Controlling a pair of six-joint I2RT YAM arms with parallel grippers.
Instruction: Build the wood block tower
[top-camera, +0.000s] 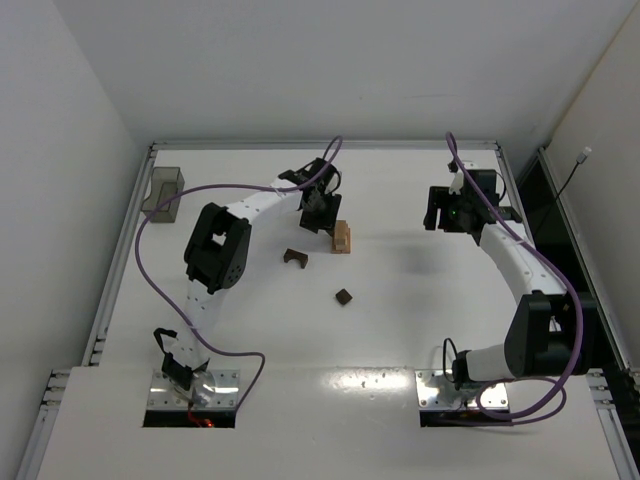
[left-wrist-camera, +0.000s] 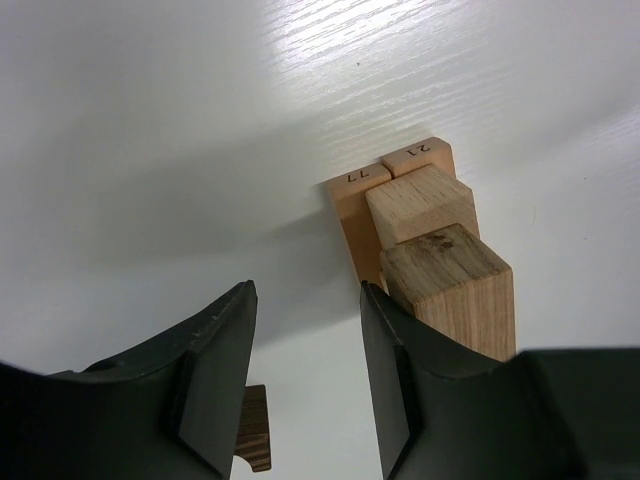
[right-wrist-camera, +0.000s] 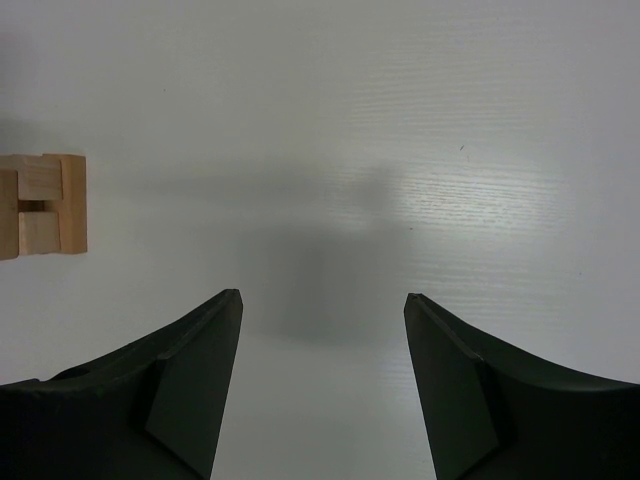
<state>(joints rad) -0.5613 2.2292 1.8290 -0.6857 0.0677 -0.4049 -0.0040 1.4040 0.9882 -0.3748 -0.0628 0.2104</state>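
Light tan wood with plain grain makes the wood block tower (top-camera: 343, 238), which stands near the middle of the white counter (top-camera: 420, 320), far from every edge. The left gripper (left-wrist-camera: 305, 300) is half open just beside it and holds nothing. The right gripper (right-wrist-camera: 322, 300), well apart, is also open and empty.

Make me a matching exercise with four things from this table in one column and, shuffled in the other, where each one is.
1 bin
2 tower
3 dark cube
4 right gripper

a beside the left gripper
b far left corner of the table
c open, over bare table
d nearest the front edge

Pairs: 1-b, 2-a, 3-d, 4-c
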